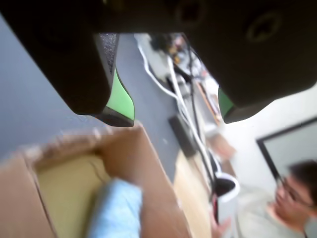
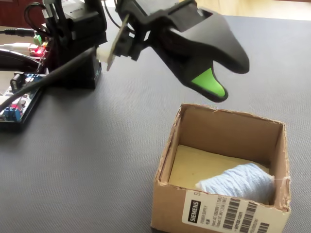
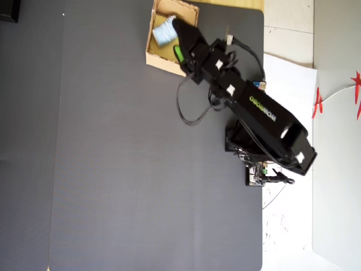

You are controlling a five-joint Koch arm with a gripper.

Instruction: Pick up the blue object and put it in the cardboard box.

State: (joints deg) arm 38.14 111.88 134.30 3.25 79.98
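Judging by its rolled, striped look, we took the blue object for light, soft yarn, best pinched across its middle. It lay inside the cardboard box. Above it, the gripper hung with jaws apart, empty.

The arm reaches from its base near the right edge of the desk toward the far top edge in the overhead view. The gripper hangs in the air with its jaws spread apart, nothing between them. Green pads line the inner faces of the black fingers in the wrist view.
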